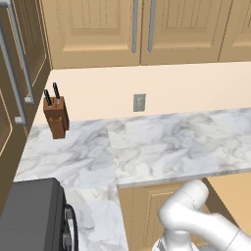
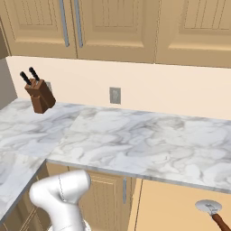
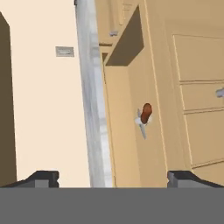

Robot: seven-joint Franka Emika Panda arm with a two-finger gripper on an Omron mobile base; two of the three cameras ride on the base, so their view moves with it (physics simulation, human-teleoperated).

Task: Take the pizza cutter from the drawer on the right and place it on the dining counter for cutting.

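- So, far left in the left base view, a brown wooden knife block [image 1: 56, 117] with black-handled knives stands upright at the back corner of the white-and-grey marble countertop [image 1: 162, 147], near the wall.
- Further right on the wall, a grey socket plate [image 1: 139, 102] sits just above the marble.
- Right of that, below the marble edge, the light tan wooden drawer [image 2: 180, 203] is pulled open.
- Inside it lies the small pizza cutter with a round steel wheel and reddish-brown handle [image 2: 212, 212].
- In the hand view the jaws of the gripper [image 3: 113, 177] are spread wide, well apart from the cutter, pinching nothing.
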